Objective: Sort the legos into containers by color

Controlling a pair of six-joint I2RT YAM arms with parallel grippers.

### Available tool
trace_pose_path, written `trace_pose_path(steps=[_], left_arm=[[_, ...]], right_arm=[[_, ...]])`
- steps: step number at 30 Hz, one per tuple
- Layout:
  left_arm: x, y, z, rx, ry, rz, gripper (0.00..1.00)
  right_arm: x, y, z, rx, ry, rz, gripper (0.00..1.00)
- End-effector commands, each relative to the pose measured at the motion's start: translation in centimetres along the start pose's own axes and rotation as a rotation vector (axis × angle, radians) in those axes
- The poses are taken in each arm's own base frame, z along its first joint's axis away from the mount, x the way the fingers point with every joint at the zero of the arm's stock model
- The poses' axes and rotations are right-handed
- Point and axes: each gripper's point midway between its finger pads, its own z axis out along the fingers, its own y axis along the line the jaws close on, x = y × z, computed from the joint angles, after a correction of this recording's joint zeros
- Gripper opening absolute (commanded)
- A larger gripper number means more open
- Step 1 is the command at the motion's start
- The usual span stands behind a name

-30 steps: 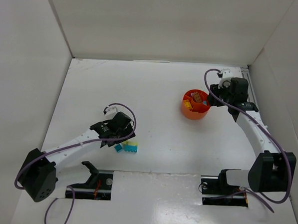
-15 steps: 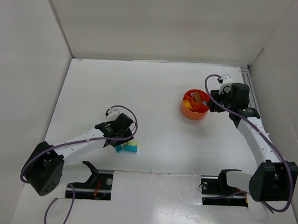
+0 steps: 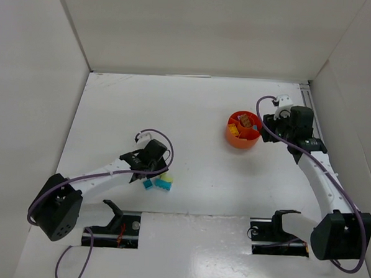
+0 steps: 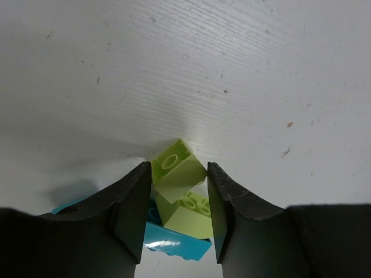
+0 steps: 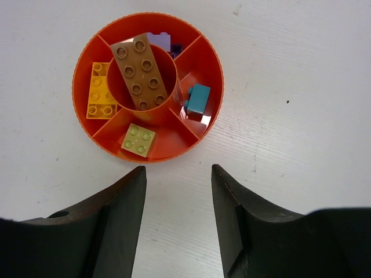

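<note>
We see the surface as white and matt, with fine streaks like a painted board and some small dark specks. The lime brick is smooth plastic with a soft sheen, and so is the teal brick. The bowl is glossy orange plastic, its outer rim finely ribbed. The fingers of the right end effector look like black matt plastic.

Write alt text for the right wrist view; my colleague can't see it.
An orange divided bowl sits on the white table beyond the open, empty right gripper. A brown brick lies over its centre; outer sections hold yellow, pale green, teal and purple bricks.
</note>
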Motion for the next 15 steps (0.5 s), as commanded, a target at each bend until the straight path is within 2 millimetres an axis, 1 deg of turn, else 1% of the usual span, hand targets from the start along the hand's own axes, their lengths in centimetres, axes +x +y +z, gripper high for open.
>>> trace_pose_path(steps=[1, 2, 3, 5, 6, 7, 8, 9, 10, 11, 12, 13, 14, 15], left_arm=[[0.6, 0.3, 0.6, -0.002, 0.019, 0.010, 0.32], [0.6, 0.3, 0.6, -0.002, 0.019, 0.010, 0.29], [0.6, 0.7, 0.7, -0.017, 0.017, 0.013, 0.26], [0.6, 0.7, 0.7, -0.017, 0.017, 0.013, 0.23], [-0.1, -0.1, 0.1, 0.012, 0.000, 0.004, 0.21], [-0.1, -0.1, 0.1, 0.013, 0.000, 0.016, 0.21], [-0.9, -1.1, -0.6, 0.048, -0.022, 0.006, 0.20], [-1.4, -1.7, -1.0, 0.071, -0.036, -0.001, 0.20], [-1.9, -2.3, -1.6, 0.096, -0.052, 0.006, 0.20], [-3.3, -4.1, -3.1, 0.174, -0.089, -0.006, 0.20], [-4.2, -5.2, -4.0, 0.222, -0.120, -0.009, 0.20], [-4.5, -6.6, -5.1, 0.289, -0.114, -0.016, 0.20], [-5.3, -8.3, -6.6, 0.368, -0.127, -0.011, 0.20], [-6.1, -10.5, -9.0, 0.500, -0.166, 0.002, 0.20]], right_arm=[[-0.7, 0.4, -0.8, -0.019, -0.035, -0.034, 0.54], [-0.7, 0.4, -0.8, -0.019, -0.035, -0.034, 0.54], [0.0, 0.7, -0.7, -0.039, -0.018, -0.040, 0.54], [-0.4, 1.3, -1.1, -0.077, -0.049, -0.083, 0.54], [-0.7, 2.7, -1.4, -0.158, -0.080, -0.134, 0.55], [-0.8, 3.6, -1.5, -0.210, -0.090, -0.136, 0.55], [-0.8, 4.5, -1.8, -0.265, -0.120, -0.192, 0.57], [-1.0, 5.6, -2.1, -0.329, -0.149, -0.211, 0.57], [-2.0, 8.0, -2.9, -0.458, -0.221, -0.241, 0.59], [-2.3, 10.2, -3.5, -0.548, -0.263, -0.286, 0.62], [-2.1, 11.8, -4.0, -0.620, -0.292, -0.311, 0.63], [-2.7, 13.9, -5.3, -0.720, -0.347, -0.365, 0.65], [-2.5, 16.3, -6.2, -0.805, -0.369, -0.420, 0.66], [-2.8, 17.5, -6.8, -0.849, -0.399, -0.479, 0.68]])
